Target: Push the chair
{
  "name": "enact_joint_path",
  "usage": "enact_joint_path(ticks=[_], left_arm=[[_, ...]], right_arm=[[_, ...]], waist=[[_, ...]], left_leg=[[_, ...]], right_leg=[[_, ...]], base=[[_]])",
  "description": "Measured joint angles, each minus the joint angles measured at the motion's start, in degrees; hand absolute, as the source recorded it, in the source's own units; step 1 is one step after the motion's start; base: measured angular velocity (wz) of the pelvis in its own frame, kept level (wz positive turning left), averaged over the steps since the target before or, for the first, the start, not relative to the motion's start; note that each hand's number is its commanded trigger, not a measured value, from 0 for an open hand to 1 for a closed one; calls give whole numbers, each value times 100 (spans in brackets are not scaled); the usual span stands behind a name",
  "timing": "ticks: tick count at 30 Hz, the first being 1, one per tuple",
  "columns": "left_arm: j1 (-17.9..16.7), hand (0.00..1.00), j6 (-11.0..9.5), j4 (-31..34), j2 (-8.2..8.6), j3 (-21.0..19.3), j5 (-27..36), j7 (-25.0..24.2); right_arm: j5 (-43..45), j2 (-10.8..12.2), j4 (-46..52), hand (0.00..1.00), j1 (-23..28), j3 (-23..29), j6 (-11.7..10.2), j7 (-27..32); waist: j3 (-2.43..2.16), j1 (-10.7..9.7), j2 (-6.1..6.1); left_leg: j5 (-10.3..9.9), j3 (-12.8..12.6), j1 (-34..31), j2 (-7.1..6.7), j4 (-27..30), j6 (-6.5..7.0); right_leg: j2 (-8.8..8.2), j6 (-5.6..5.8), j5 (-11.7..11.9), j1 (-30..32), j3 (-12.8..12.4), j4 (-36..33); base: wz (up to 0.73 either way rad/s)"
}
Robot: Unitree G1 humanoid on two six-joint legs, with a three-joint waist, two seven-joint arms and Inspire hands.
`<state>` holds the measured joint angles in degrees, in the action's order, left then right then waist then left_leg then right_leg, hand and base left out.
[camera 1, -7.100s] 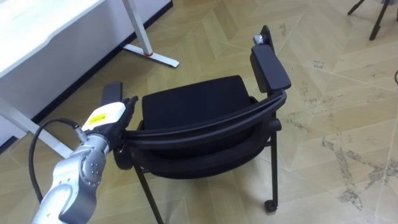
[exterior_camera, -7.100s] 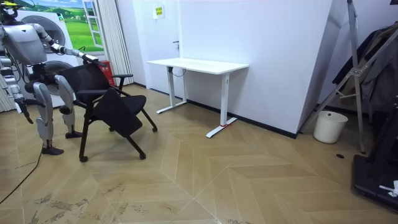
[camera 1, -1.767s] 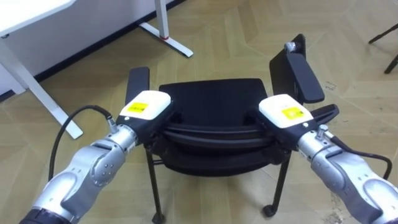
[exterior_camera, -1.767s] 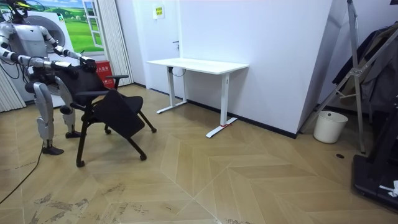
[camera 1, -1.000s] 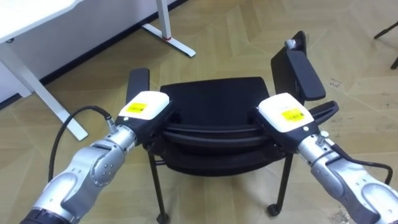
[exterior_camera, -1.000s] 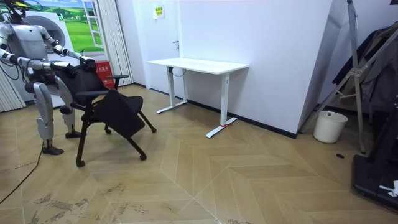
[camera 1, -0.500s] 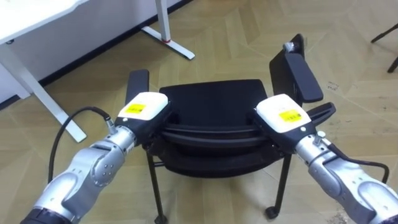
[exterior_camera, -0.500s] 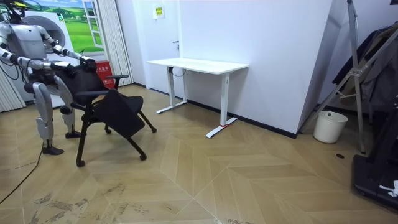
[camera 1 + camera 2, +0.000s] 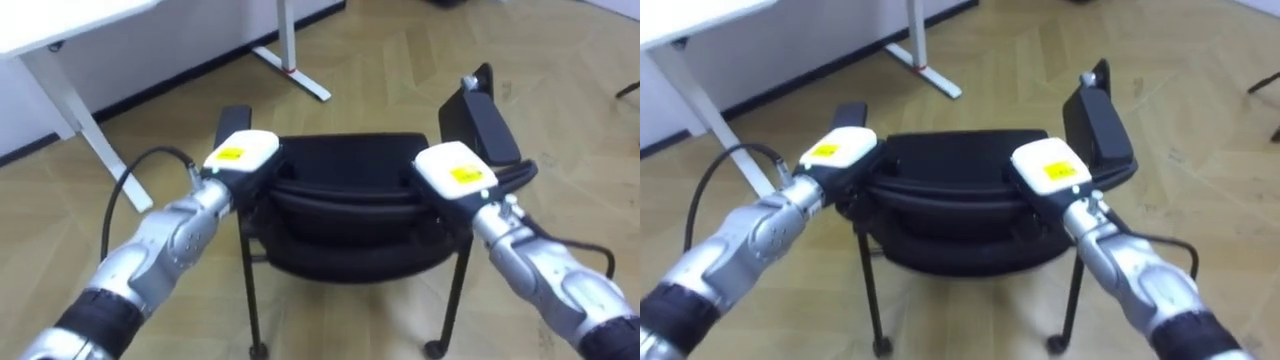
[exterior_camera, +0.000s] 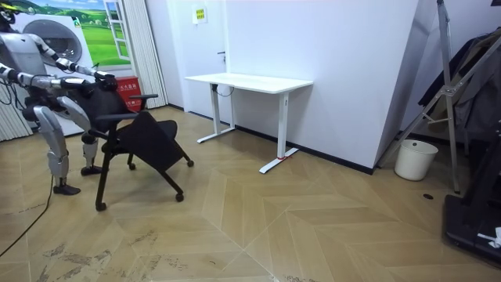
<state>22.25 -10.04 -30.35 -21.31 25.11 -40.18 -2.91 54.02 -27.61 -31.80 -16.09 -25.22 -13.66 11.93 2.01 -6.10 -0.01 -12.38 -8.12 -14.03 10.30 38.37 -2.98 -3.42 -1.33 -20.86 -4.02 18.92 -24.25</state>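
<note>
Both the left hand (image 9: 240, 158) and right hand (image 9: 455, 172) sit on the backrest of the black chair (image 9: 350, 232), though I cannot tell their grip. The chair stands on the floor (image 10: 274, 223), apart from the white desk (image 10: 250, 81); most pushing likely remains.

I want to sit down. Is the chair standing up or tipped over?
Standing up: the black chair is upright, with its wheeled legs down on the floor.

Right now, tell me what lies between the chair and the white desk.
Bare wooden floor and nothing else lies between the chair and the white desk, as the room view shows.
</note>
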Motion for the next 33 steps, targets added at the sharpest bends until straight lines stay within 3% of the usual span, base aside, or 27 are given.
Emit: enact_joint_path(ticks=[2, 3, 4, 5, 6, 7, 11, 14, 16, 17, 18, 19, 20, 22, 23, 24, 26, 28, 29, 30, 32, 33], left_arm=[[17, 100, -27, 13, 16, 0, 11, 45], [14, 100, -46, 13, 24, 12, 33, 82], [-10, 100, -45, 3, 38, 51, 80, 90], [-40, 100, -44, 0, 40, 68, 84, 87], [-64, 100, -43, -1, 35, 129, 87, 81], [-25, 100, -67, 28, 5, 132, 83, 106], [143, 100, -72, -3, -33, 127, 89, 110], [176, 100, -89, 15, -37, 54, 88, 164], [236, 100, -157, 20, -74, 0, 95, 231], [262, 100, -156, 3, -73, -33, 115, 246], [310, 100, -141, -50, -58, -38, 137, 253], [309, 100, -149, -95, -54, -32, 127, 271], [301, 100, -159, -113, -59, -33, 127, 291], [207, 100, -184, -123, -72, -25, 126, 409], [194, 100, -196, -137, -79, -9, 128, 424], [183, 100, -206, -168, -90, 49, 132, 463], [184, 100, -262, -181, -170, 62, 214, 504], [201, 100, -329, -277, -264, 36, 261, 583], [196, 100, -327, -284, -262, 30, 260, 593], [198, 100, -324, -281, -281, 22, 260, 603], [191, 100, -336, -288, -343, 51, 338, 601], [178, 100, -383, -311, -425, 66, 390, 593]], right_arm=[[-9, -125, 98, 100, 0, -22, -4, 53], [-8, -182, 123, 100, -3, -46, -3, 105], [1, -208, 122, 100, 26, -59, -3, 127], [4, -192, 114, 100, 66, -58, -2, 133], [5, -197, 128, 100, 178, -59, -1, 197], [5, -217, 150, 100, 185, -59, -5, 266], [-20, -130, 80, 100, 108, -46, 89, 359], [-13, -132, 102, 100, 18, -46, 104, 388], [-83, -138, 108, 100, -59, -51, 128, 385], [-87, -131, 79, 100, -139, -61, 132, 371], [-81, -115, 49, 100, -239, -105, 189, 332], [-78, -76, 14, 100, -246, -130, 218, 329], [-79, -69, 5, 100, -237, -136, 220, 330], [-92, 30, -84, 100, -182, -157, 225, 351], [-109, 47, -116, 100, -182, -188, 230, 351], [-133, 58, -137, 100, -165, -238, 257, 352], [-129, 81, -107, 100, -209, -280, 261, 355], [-64, 138, -90, 100, -304, -345, 325, 356], [-53, 154, -91, 100, -306, -350, 339, 356], [-50, 185, -86, 100, -313, -361, 365, 364], [-30, 245, -100, 100, -316, -393, 370, 378], [3, 301, -98, 100, -313, -406, 360, 381]], waist=[[-34, 11, 11], [-41, 63, 59], [-42, 195, 73], [-64, 212, 111], [-126, 189, 31], [-136, 188, -19], [-135, 310, -121], [-134, 415, -231], [-140, 539, -433], [-118, 568, -445], [-64, 601, -370], [-51, 604, -345], [-34, 605, -333], [-2, 658, -278], [9, 673, -261], [30, 671, -181], [33, 728, -88], [74, 796, -9], [73, 815, -10], [68, 827, -32], [84, 814, -79], [87, 803, -139]], left_leg=[[22, -40, -246, -199, -287, 54], [187, -159, -390, -367, -732, 201], [637, -186, -450, -490, -1005, 408], [774, -171, -440, -514, -1035, 516], [786, -190, -396, -610, -1079, 532], [769, -211, -362, -708, -1111, 556], [592, -303, -422, -754, -1059, 592], [467, -385, -415, -901, -1074, 637], [253, -433, -360, -1100, -974, 726], [174, -440, -360, -1101, -884, 737], [32, -446, -368, -1081, -700, 745], [-84, -428, -303, -1071, -608, 760], [-145, -397, -267, -1065, -568, 768], [-339, -253, -85, -973, -502, 751], [-380, -225, -10, -953, -507, 747], [-460, -64, 131, -947, -508, 752], [-543, 78, 187, -942, -500, 778], [-618, 147, 333, -913, -545, 742], [-646, 172, 357, -912, -550, 731], [-711, 265, 395, -909, -544, 677], [-802, 410, 536, -894, -567, 559], [-895, 509, 633, -897, -566, 448]], right_leg=[[-73, -12, -62, 116, 13, -113], [-109, -20, -126, 172, 6, -192], [-153, -1, -200, 182, -30, -293], [-169, 56, -239, 155, -32, -290], [-232, 150, -274, 97, -6, -247], [-268, 231, -284, 115, -58, -263], [-332, 275, -301, 174, -127, -249], [-547, 343, -389, 221, -127, -320], [-827, 450, -524, 405, -128, -980], [-916, 459, -491, 555, -110, -1384], [-1072, 429, -224, 865, -121, -2231], [-1185, 407, 141, 1130, -194, -2860], [-1237, 375, 350, 1221, -205, -3108], [-1237, 338, 1111, 1406, -332, -3647], [-1239, 347, 1316, 1414, -325, -3729], [-1227, 363, 1725, 1460, -310, -3876], [-1208, 452, 1437, 1749, -311, -4091], [-1089, 426, 857, 2225, -296, -3854], [-1068, 439, 786, 2338, -292, -3681], [-1005, 446, 706, 2533, -285, -3095], [-876, 405, 771, 2554, -307, -1813], [-792, 347, 922, 2459, -407, -958]], base=[[4], [-42], [-50], [-28], [8], [16], [-8], [-16], [-15], [-21], [-11], [0], [14], [12], [11], [10], [1], [5], [27], [39], [46], [55]])
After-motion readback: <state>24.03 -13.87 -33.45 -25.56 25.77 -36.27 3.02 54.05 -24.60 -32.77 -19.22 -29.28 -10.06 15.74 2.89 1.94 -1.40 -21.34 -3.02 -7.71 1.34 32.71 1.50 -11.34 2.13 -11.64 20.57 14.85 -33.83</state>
